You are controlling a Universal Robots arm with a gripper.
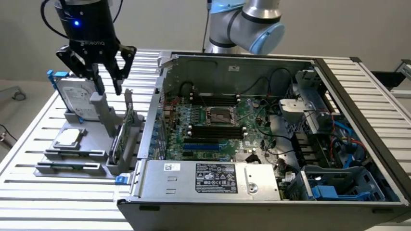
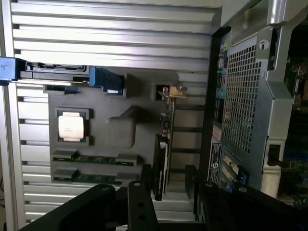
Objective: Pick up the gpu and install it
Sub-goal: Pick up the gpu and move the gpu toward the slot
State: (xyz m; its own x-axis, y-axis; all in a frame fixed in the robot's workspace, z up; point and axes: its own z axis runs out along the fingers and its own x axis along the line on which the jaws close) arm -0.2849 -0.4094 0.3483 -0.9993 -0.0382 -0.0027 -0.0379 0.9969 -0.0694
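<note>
The gpu (image 1: 126,131) stands on edge in a grey holder (image 1: 72,155) at the exterior view's left, beside the open computer case (image 1: 257,192). It is a thin dark card with a metal bracket at its far end. My gripper (image 1: 109,89) hangs above the card, open, with nothing between its fingers. In the wrist view the gpu (image 2: 162,154) runs lengthwise below the gripper (image 2: 171,204), with one black finger (image 2: 139,202) on either side of its line, the left one close beside it.
The holder also carries a silver hard drive in a blue frame (image 1: 77,98), a square processor chip (image 1: 69,138) and memory sticks (image 1: 67,167). Inside the case lies the motherboard (image 1: 218,125) with a blue slot (image 1: 200,144). The case's rear wall (image 2: 250,96) stands close beside the gpu.
</note>
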